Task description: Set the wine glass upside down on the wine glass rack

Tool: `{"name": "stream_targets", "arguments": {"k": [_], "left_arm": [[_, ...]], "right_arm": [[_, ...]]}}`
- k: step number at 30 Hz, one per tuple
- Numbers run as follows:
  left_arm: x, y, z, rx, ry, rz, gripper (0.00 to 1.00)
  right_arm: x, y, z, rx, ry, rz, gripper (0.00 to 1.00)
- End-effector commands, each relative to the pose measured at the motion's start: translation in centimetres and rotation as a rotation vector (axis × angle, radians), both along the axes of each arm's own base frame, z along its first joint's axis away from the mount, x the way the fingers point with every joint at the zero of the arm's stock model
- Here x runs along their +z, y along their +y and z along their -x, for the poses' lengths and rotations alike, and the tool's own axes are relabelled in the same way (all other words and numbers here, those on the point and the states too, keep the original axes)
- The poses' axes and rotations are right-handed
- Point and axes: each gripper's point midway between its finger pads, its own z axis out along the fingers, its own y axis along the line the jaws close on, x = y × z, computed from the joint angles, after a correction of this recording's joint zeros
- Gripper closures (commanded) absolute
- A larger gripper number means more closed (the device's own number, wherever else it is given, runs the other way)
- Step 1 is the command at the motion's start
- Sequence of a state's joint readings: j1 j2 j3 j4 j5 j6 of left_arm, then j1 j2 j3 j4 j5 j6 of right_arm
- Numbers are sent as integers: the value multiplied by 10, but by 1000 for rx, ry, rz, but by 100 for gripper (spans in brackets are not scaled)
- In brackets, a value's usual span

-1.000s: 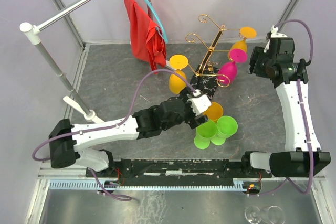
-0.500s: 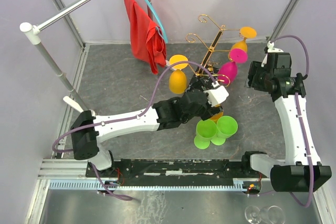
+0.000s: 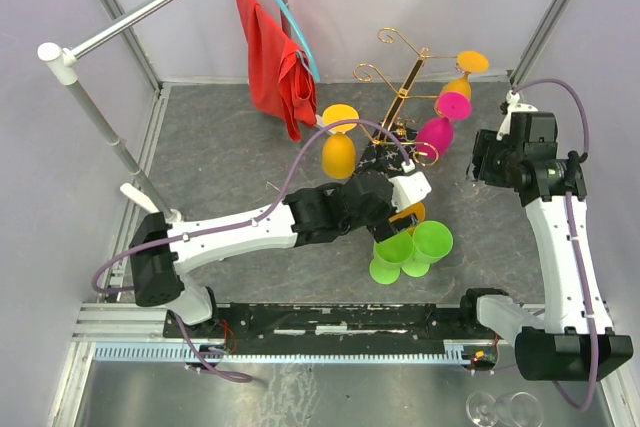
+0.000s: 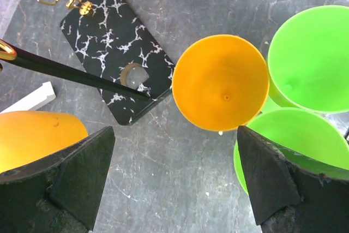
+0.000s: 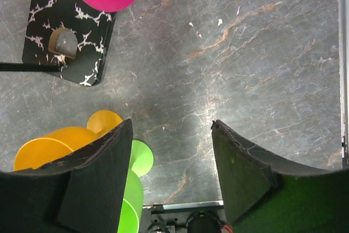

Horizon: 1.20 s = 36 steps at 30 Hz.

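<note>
The gold wine glass rack [image 3: 402,89] stands on its black marbled base [image 4: 112,53] mid-table. Two orange glasses and a magenta glass [image 3: 434,135] hang upside down from it. An orange wine glass [image 4: 221,83] stands upright beside two green ones [image 4: 311,58]. My left gripper [image 3: 410,193] hovers open and empty over the orange glass, which lies just ahead of the fingertips in the left wrist view [image 4: 174,151]. My right gripper [image 3: 487,157] is open and empty, right of the rack.
A blue hanger with red cloth [image 3: 275,67] hangs from a rail at the back left. White posts [image 3: 100,127] stand at the left. The right wrist view shows bare marbled floor [image 5: 245,53], the rack base [image 5: 65,31] and the standing glasses [image 5: 54,140].
My left gripper turned slightly but barely moved, staying near the standing orange glass. My right gripper moved nearer along the right side. The glasses have not moved.
</note>
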State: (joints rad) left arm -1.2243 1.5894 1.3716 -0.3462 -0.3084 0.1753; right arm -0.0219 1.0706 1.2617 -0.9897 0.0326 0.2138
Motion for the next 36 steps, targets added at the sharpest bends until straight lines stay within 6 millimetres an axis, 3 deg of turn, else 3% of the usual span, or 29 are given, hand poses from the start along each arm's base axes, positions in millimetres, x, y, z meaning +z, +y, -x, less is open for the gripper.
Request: {"name": "stream_targets", "arguments": {"k": [1, 7, 18, 25, 31, 36], "left_arm": [[46, 4, 13, -23, 32, 113, 1], [52, 6, 10, 9, 34, 107, 1], [69, -4, 0, 123, 79, 178, 1], [81, -6, -9, 199, 115, 220, 1], [101, 1, -15, 239, 120, 268, 1], [105, 13, -17, 259, 117, 267, 1]], "right_arm": [[-2, 12, 12, 70, 32, -42, 34], [-4, 44, 31, 222, 83, -162, 44], [-13, 55, 72, 306, 160, -182, 44], [-17, 63, 76, 328, 190, -189, 43], [-31, 67, 78, 294, 244, -168, 43], [-49, 66, 80, 253, 266, -135, 43]]}}
